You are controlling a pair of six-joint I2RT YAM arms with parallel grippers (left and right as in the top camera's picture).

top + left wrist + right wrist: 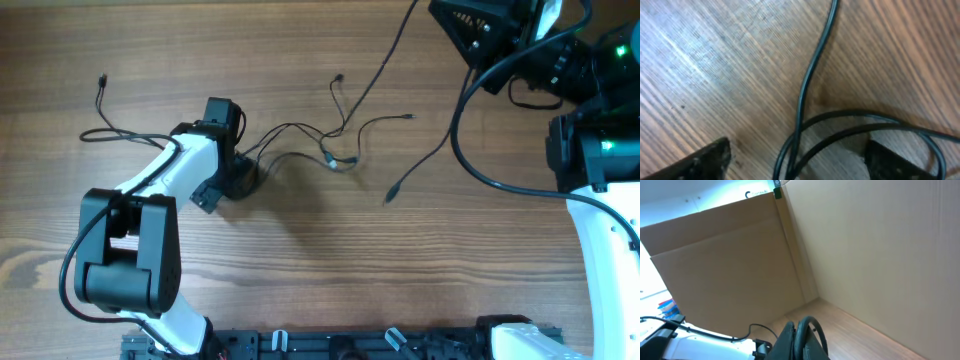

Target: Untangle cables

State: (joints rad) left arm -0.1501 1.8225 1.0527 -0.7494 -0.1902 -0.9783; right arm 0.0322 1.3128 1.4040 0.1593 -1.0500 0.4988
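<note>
cables (330, 155) lie tangled in the middle of the table (420, 270), loose ends trailing left and right. left gripper (797, 152) hangs low over the tangle's left side, fingers (705, 160) spread wide, strands crossing between them, nothing gripped. right gripper (797, 340) sits pinched on a cable, well away. seems mid-sorting; next wants another strand pinched and drawn outward. no containers in sight.

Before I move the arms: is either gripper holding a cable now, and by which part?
One cable is held. The left gripper is open, the cables lying on the table between its fingers; the right gripper is shut on a cable, between its fingertips.
</note>
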